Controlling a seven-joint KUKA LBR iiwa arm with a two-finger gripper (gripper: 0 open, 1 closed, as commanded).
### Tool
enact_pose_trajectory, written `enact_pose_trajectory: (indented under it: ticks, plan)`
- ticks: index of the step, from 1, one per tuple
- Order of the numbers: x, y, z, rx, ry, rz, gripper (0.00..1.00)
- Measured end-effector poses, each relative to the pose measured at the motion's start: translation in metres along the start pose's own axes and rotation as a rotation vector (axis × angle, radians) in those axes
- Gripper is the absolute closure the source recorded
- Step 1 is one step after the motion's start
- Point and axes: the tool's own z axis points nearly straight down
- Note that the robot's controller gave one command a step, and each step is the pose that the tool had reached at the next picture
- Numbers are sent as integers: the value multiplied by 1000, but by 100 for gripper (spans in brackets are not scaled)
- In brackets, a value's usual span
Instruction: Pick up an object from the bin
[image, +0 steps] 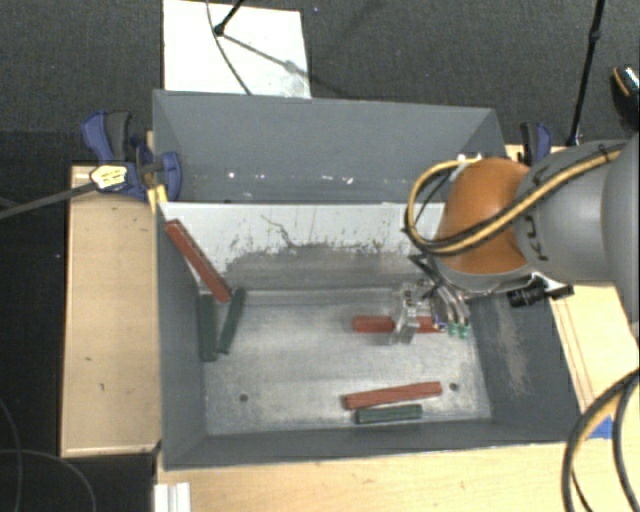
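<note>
My gripper (413, 318) is low in the right middle of the bin, down on a short red stick (372, 324). The stick lies flat and level on the bin floor. Its left end sticks out to the left of the gripper, and a bit of red shows on the gripper's right side. The gripper covers the stick's middle part.
Near the front wall lie a longer red stick (392, 396) and, just below it, a dark green stick (388, 414). At the left wall a red stick (197, 262) leans slantwise above two dark green sticks (207, 325) (230, 320). The arm comes in from the right.
</note>
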Motion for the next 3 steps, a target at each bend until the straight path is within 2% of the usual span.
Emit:
enact_pose_trajectory:
  ticks: [3]
  plan:
    - [-5, 1, -79, -1, -2, -10, 100]
